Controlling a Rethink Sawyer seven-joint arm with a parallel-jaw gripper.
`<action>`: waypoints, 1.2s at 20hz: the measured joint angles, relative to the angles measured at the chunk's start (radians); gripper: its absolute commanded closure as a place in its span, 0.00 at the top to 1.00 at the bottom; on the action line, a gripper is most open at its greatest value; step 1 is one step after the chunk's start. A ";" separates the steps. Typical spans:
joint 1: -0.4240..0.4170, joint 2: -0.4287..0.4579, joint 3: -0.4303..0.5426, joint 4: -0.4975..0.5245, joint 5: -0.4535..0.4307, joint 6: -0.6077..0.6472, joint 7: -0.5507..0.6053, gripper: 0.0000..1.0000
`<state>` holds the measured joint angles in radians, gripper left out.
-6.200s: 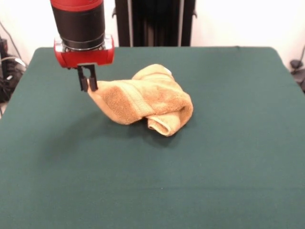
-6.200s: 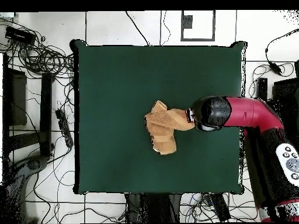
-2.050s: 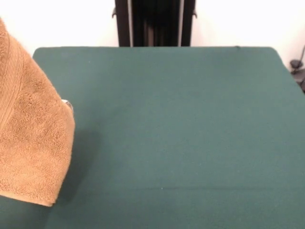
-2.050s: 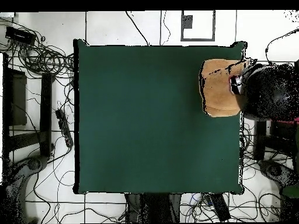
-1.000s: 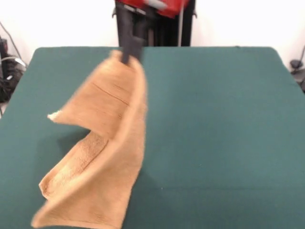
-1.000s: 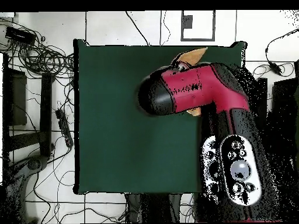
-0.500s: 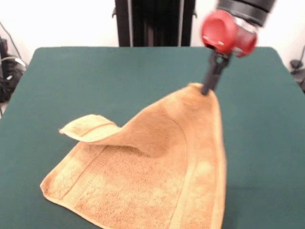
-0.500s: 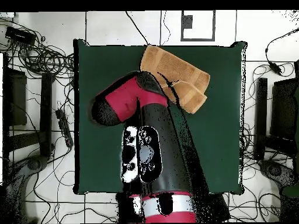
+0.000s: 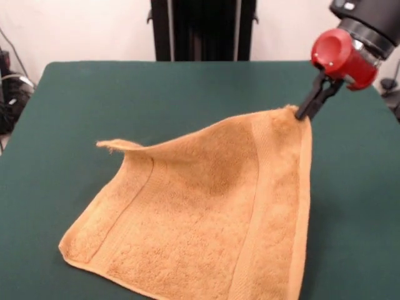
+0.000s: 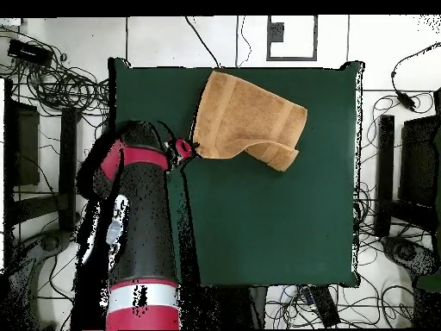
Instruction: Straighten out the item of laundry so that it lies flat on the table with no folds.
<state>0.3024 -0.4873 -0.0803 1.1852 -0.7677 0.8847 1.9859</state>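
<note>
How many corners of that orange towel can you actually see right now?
3. One corner of the towel is pinched in the claw, one sticks up at the left, one lies at the near left on the table. The fourth runs off the picture's bottom edge.

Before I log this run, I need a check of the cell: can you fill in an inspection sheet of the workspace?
Surface: table, dark green, bare apart from the towel.
Job's things: towel mostly spread; one corner raised, another curled up.
Clutter: nothing seen on the table.
Grippers: gripper shut on the towel's raised corner.
Cables: cables tangled on the floor beside the table.
Surroundings: white wall, black pedestal.
</note>
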 measured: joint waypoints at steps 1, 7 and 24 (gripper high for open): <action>0.017 0.015 -0.017 -0.015 0.001 0.032 0.035 0.00; 0.097 0.128 -0.119 -0.147 0.003 0.277 0.256 0.00; 0.105 0.511 -0.231 -0.472 0.003 0.389 0.687 0.00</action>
<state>0.4075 0.0235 -0.3111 0.7129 -0.7646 1.2737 2.6733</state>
